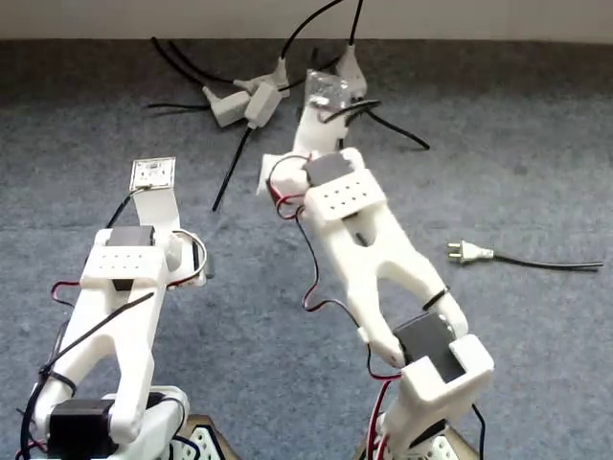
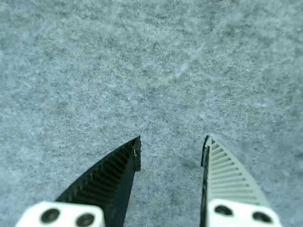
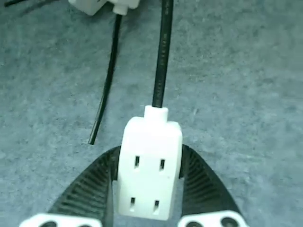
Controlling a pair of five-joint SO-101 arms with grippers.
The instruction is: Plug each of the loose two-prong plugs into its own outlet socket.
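Observation:
My right gripper (image 3: 150, 156) is shut on a white outlet block (image 3: 150, 179) with two pairs of slots facing up and a black cord (image 3: 161, 56) leaving its far end. From above, this gripper (image 1: 329, 93) sits at the far middle of the carpet. A loose two-prong plug (image 1: 468, 252) lies right of the right arm, its thin black cable trailing to the right. My left gripper (image 2: 172, 142) is open over bare grey carpet with nothing between its fingers; from above it (image 1: 153, 175) is at the left.
Another white socket with a plug in it (image 1: 239, 102) lies at the far centre-left, with black cables (image 1: 230, 168) running from it. That socket (image 3: 102, 4) also lies beyond the held block. Grey carpet (image 1: 517, 144) covers the floor.

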